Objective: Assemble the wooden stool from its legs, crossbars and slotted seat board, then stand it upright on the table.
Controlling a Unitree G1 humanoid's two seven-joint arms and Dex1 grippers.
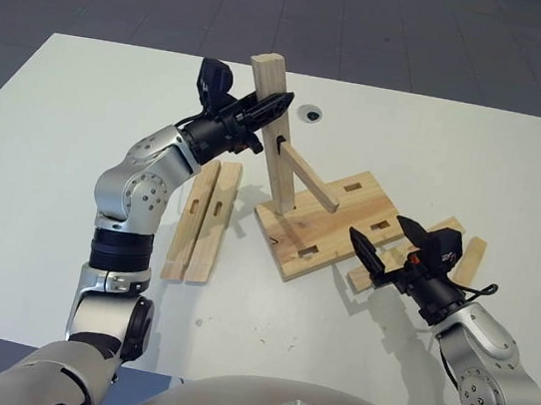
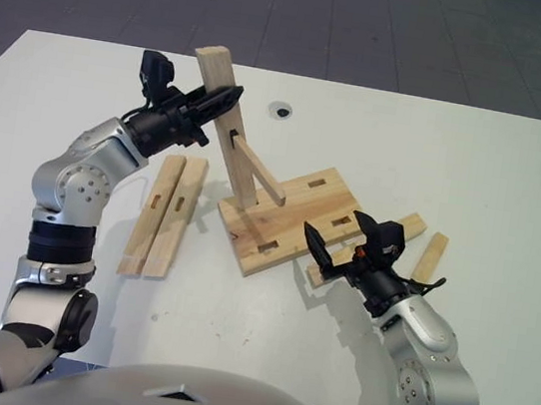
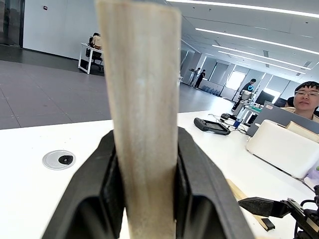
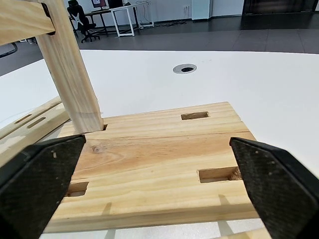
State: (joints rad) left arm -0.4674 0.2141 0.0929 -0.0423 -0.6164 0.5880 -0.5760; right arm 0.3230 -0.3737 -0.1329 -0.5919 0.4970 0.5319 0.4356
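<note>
1. The left end effector (image 1: 279, 102) is clenching the upper part of a pale, square-section wooden leg (image 1: 279, 163), with one black finger pressing on each side of it.
2. That leg is standing nearly upright and leaning a little. Its foot is sitting in a corner slot of the flat, rectangular slotted seat board (image 1: 355, 212).
3. A thin wooden crossbar (image 1: 312, 182) is sticking out of a mortise halfway up the leg and sloping down over the board towards the robot's right.
4. The seat board is lying flat on the white tabletop (image 1: 81, 116), with its other rectangular slots facing up.
5. The right end effector (image 2: 333, 223) is hanging released at the board's near right edge. Its two black fingers are spread wide, with nothing between them.
6. Two light wooden slats (image 2: 410, 226) are lying on the tabletop just beside the board, partly hidden behind the right end effector.
7. A pair of slotted wooden bars (image 1: 204, 215) is lying side by side and touching, on the robot's left of the board.
8. A round grey cable grommet (image 1: 310, 113) is sitting in the tabletop beyond the leg.
</note>
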